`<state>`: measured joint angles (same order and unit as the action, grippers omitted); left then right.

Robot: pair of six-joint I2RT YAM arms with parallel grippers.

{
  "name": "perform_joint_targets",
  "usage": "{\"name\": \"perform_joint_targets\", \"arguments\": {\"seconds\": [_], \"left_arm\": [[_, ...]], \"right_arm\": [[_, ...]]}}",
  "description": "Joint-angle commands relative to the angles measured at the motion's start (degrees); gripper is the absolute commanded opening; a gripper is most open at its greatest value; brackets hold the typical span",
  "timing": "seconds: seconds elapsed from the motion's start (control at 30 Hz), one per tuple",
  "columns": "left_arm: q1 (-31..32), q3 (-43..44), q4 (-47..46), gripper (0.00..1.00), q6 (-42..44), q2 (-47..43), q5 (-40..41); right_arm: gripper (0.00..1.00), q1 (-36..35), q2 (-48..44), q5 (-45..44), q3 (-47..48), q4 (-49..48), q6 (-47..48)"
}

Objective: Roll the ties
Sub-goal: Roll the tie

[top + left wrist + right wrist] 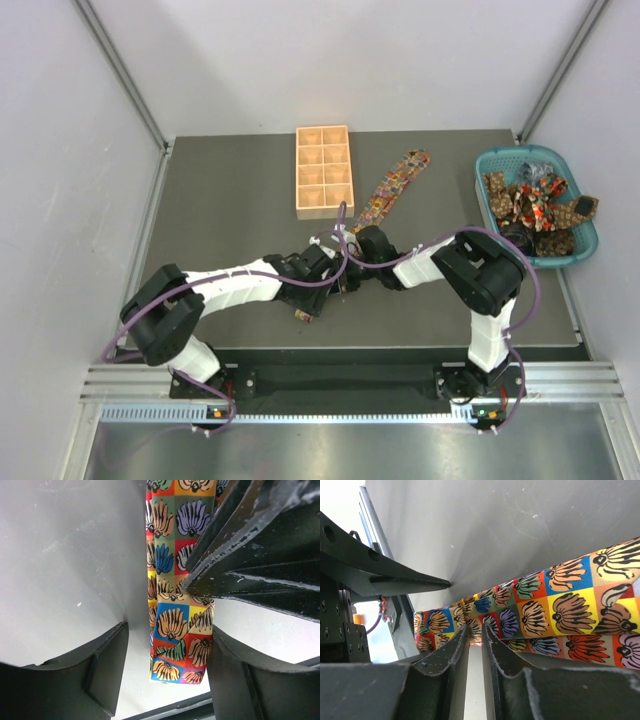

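A tie [395, 185] with a bright square print lies diagonally on the dark table, from beside the tray down to a small end [303, 315] near the front. Both grippers meet over its near part. My left gripper [333, 277] is open; in the left wrist view [167, 645] the tie's folded end [175, 645] sits between its fingers, against the right finger [235, 675]. My right gripper [352, 262] is nearly shut, its tips pinching the tie's edge [475, 630]. The tie [560, 610] runs off to the right. More ties [535, 200] fill the basket.
A tan wooden tray [323, 170] with several compartments stands at the back centre, beside the tie's wide end. A teal basket [490, 165] sits at the right edge. The right gripper's fingers [240, 545] cross the left wrist view from the upper right.
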<state>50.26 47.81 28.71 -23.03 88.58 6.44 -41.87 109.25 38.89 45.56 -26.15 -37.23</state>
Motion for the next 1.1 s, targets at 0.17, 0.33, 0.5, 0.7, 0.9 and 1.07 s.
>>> {"name": "perform_joint_targets", "arguments": {"seconds": [0.17,0.33,0.5,0.7,0.9,1.07], "left_arm": [[-0.2,-1.7,-9.7,0.66,4.7,0.6,-8.1],[-0.2,-1.8,-10.6,0.65,5.5,0.3,-9.0],[-0.2,-0.8,-11.7,0.63,6.2,2.0,-9.7],[-0.2,-0.2,-13.8,0.73,6.9,3.7,-11.2],[0.2,-0.3,-12.2,0.8,6.4,-0.4,-10.0],[0.7,1.3,-7.4,0.8,6.4,-4.4,-7.0]], "right_arm": [[0.18,-2.3,-0.1,2.3,2.2,-1.6,3.1],[0.18,-2.3,0.0,2.5,2.3,-1.7,3.0],[0.18,-2.3,0.2,2.7,2.4,-1.7,3.0],[0.18,-2.3,0.2,2.9,2.4,-1.8,3.0],[0.18,-2.3,0.3,2.9,2.5,-1.8,2.9],[0.18,-2.3,0.5,2.9,2.6,-1.8,2.9]]}}
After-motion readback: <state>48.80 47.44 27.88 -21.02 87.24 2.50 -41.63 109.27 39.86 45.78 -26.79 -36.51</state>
